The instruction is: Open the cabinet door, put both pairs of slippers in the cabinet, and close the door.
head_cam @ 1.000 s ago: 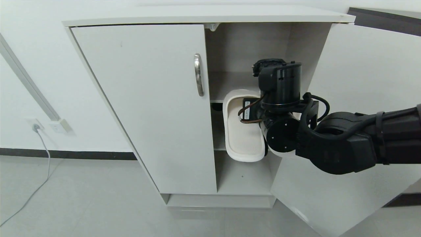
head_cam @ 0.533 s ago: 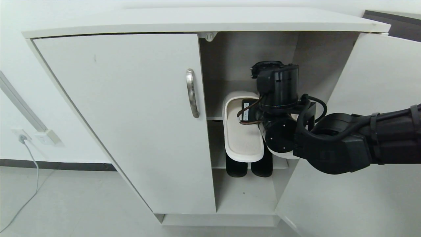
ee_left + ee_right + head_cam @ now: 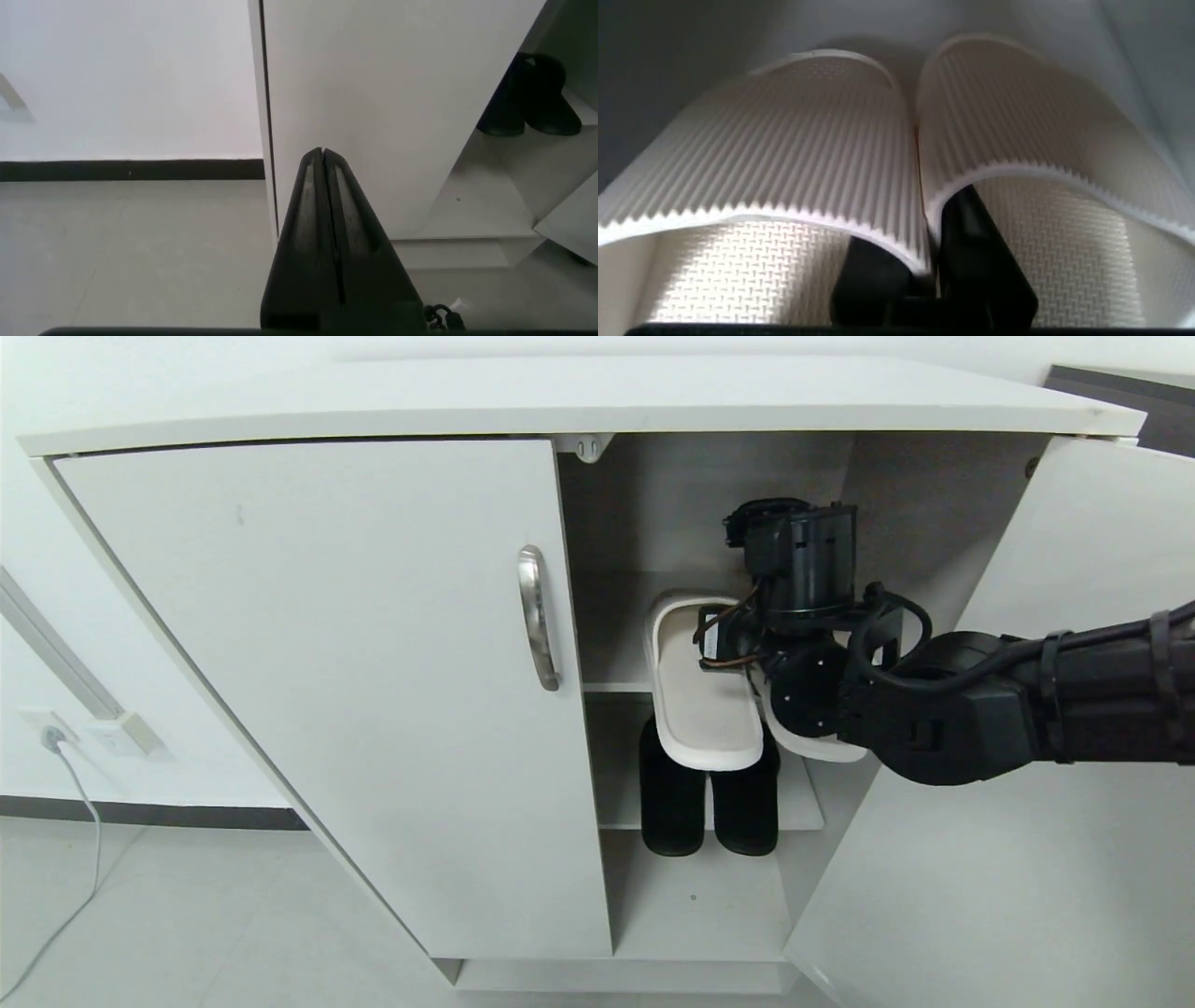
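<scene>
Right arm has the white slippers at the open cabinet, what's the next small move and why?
Probably ease the right gripper deeper in along the upper shelf before letting go. It is shut on the straps of the white slippers, whose heels overhang the shelf's front edge, above the black slippers on the shelf below. Released here, they would likely tip out.

door (image 3: 1083, 541) open; white slippers (image 3: 705, 709) above black pair (image 3: 672, 793)
</scene>
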Robot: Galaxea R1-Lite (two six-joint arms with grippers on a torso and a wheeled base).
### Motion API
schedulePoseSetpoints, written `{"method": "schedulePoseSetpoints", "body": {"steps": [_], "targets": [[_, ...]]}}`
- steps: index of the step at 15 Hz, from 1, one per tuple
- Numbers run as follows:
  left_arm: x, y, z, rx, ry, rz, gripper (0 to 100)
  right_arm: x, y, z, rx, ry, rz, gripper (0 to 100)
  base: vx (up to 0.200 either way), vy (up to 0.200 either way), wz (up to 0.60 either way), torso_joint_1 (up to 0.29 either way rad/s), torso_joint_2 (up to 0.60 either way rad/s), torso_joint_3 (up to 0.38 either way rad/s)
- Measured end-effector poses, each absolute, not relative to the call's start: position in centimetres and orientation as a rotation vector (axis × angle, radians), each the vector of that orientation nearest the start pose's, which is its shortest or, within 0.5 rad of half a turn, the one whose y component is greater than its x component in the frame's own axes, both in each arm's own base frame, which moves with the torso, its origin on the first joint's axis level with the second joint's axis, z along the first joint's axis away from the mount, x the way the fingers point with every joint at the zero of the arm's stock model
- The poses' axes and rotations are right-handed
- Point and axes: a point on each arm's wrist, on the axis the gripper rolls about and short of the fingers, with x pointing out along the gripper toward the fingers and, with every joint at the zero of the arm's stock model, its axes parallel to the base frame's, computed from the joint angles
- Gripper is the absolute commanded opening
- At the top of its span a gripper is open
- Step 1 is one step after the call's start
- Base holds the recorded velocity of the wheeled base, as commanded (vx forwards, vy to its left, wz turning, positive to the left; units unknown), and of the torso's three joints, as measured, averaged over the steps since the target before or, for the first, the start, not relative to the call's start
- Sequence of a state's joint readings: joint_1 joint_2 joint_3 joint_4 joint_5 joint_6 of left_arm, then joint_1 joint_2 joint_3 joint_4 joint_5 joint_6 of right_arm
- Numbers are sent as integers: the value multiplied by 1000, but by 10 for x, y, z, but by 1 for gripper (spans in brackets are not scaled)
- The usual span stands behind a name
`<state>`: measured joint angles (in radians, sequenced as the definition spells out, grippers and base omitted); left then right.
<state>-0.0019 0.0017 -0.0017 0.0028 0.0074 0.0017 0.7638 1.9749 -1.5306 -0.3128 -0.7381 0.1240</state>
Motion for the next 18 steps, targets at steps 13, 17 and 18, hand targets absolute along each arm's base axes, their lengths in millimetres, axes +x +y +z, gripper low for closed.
{"method": "schedulePoseSetpoints", "body": {"steps": [13, 17, 18], "targets": [[-23, 0, 76, 0, 3, 8, 0, 353, 274, 266, 32, 81, -26, 0, 0, 0, 0, 0, 0, 0], [-23, 0, 76, 0, 3, 8, 0, 359, 276, 261, 22, 88, -31, 100, 0, 0, 0, 0, 0, 0], [-23, 0, 76, 0, 3, 8, 0, 359, 277, 260, 21, 90, -30, 100, 0, 0, 0, 0, 0, 0]]}}
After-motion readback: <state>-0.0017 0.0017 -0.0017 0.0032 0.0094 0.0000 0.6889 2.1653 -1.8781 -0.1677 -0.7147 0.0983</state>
